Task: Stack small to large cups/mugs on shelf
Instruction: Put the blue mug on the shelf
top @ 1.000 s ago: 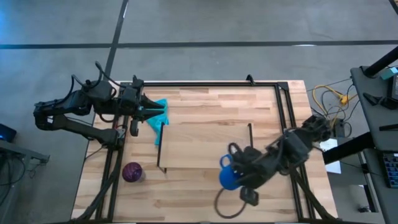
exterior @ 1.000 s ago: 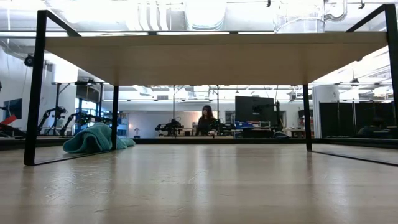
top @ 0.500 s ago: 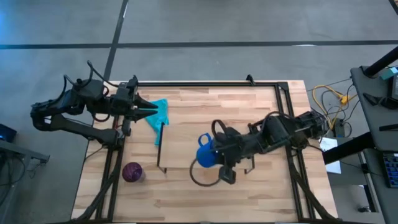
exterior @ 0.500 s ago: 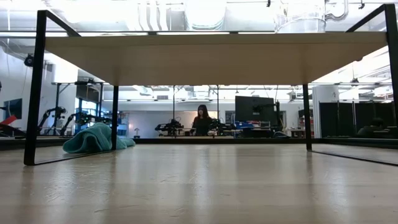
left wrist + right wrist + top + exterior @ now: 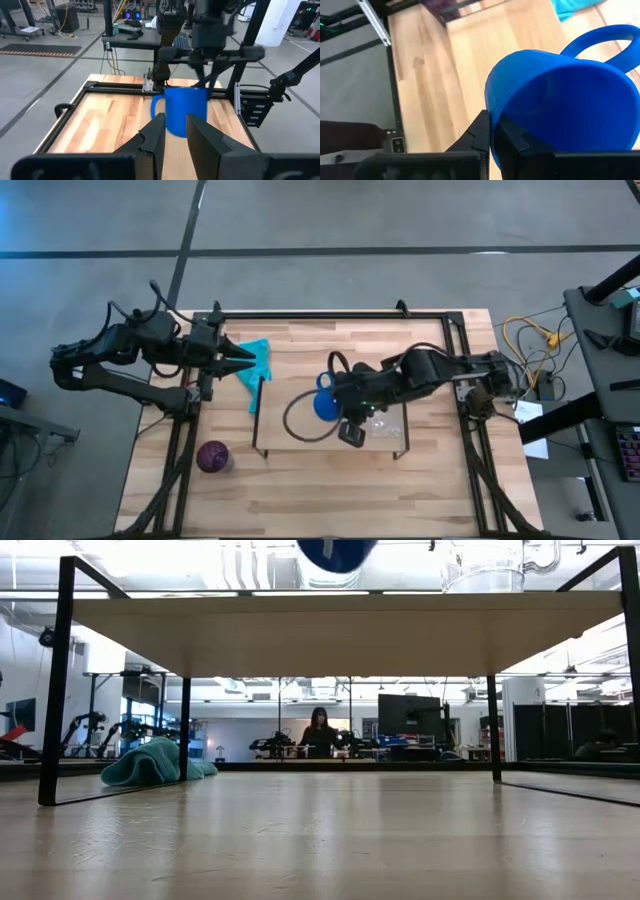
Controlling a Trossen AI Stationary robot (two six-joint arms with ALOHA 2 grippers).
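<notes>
My right gripper point(image 5: 341, 402) is shut on the bright blue mug point(image 5: 325, 404) and holds it in the air above the light-wood shelf point(image 5: 290, 385), left of the clear glass cup point(image 5: 381, 421), which stands on the shelf board. In the low view the mug's bottom point(image 5: 337, 552) hangs above the board point(image 5: 330, 630), with the glass cup point(image 5: 483, 568) to its right. The purple cup point(image 5: 212, 456) stands on the table near the shelf's left near leg. My left gripper point(image 5: 245, 360) waits open at the table's left far side, above the teal cloth point(image 5: 257, 358). My right gripper point(image 5: 495, 131) pinches the blue mug's wall at the rim point(image 5: 491, 112), one finger inside the mug and one outside, on the side away from the handle point(image 5: 600, 40). It comes from above. The mug point(image 5: 187, 112) hangs upright below it, lifted clear of the shelf.
The teal cloth point(image 5: 155, 762) lies on the table beside the shelf's left far leg. A black cable loop point(image 5: 305, 418) from the right arm hangs over the shelf board. A black frame rims the table point(image 5: 330, 314). A person point(image 5: 320, 732) stands far behind.
My right gripper has carried the blue mug from the table's near right part toward the far left, over the shelf's near edge, so it now hangs above the board next to the glass cup. Its bottom has come into the low view.
</notes>
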